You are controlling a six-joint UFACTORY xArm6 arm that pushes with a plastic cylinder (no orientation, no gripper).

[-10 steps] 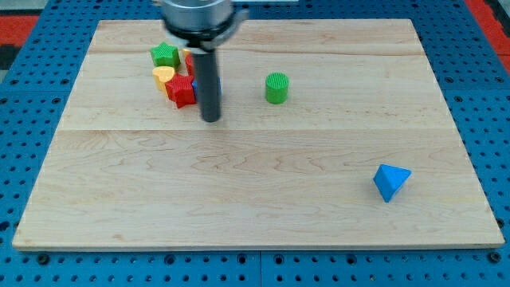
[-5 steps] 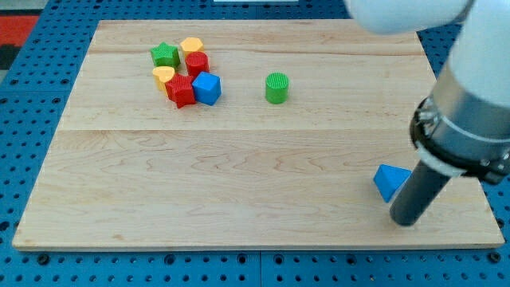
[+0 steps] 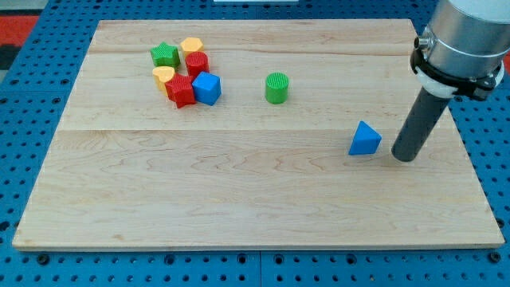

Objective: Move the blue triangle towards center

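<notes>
Hand: none, my tip (image 3: 404, 158) holds nothing | just right of blue triangle (image 3: 365, 139) | bare board (image 3: 239, 199) leftward

blue triangle (image 3: 365, 139) flat on board, apex toward view's top, right of centre.

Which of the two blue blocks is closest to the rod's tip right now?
The blue triangle, alone just to the view's left of my tip. The blue cube sits far off in the cluster at the view's upper left.
</notes>
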